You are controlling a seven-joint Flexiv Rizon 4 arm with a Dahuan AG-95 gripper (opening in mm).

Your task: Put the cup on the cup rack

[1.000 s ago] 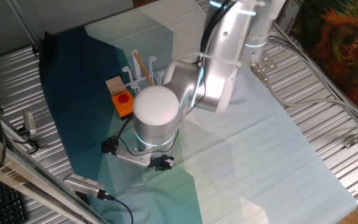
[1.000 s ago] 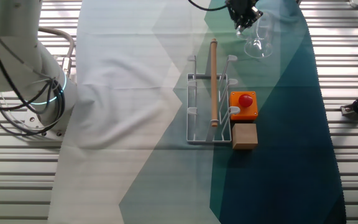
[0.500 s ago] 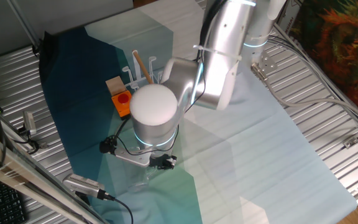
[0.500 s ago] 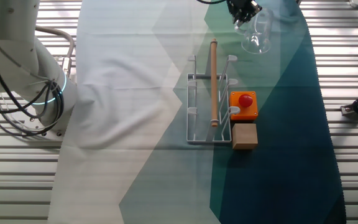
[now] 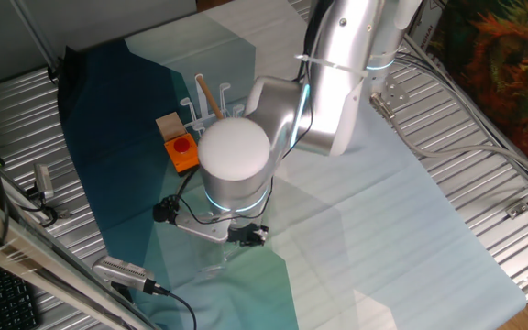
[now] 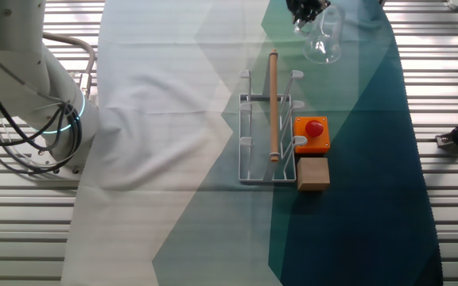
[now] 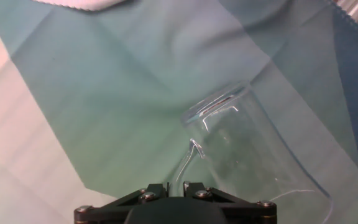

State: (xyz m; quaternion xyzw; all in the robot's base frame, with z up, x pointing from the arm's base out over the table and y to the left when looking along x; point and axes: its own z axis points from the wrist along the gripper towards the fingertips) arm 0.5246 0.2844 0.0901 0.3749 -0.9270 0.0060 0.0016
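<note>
Probably lab: slatted metal bench [image 6: 22, 238]

Bare cloth [image 6: 173, 159] lies open; orange box [image 6: 312, 133] crowds the cup rack [image 6: 265, 135].

On the cloth-covered table [image 6: 173, 119] there is one white cup rack [image 6: 254, 135] with one wooden rod [image 6: 273, 103] lying along it, one orange box with a red button [image 6: 312, 133], and one plain brown block [image 6: 312, 173]. One robot arm [image 5: 324, 87] reaches over the table, carrying one gripper [image 6: 304, 9] that holds one clear glass cup.
</note>
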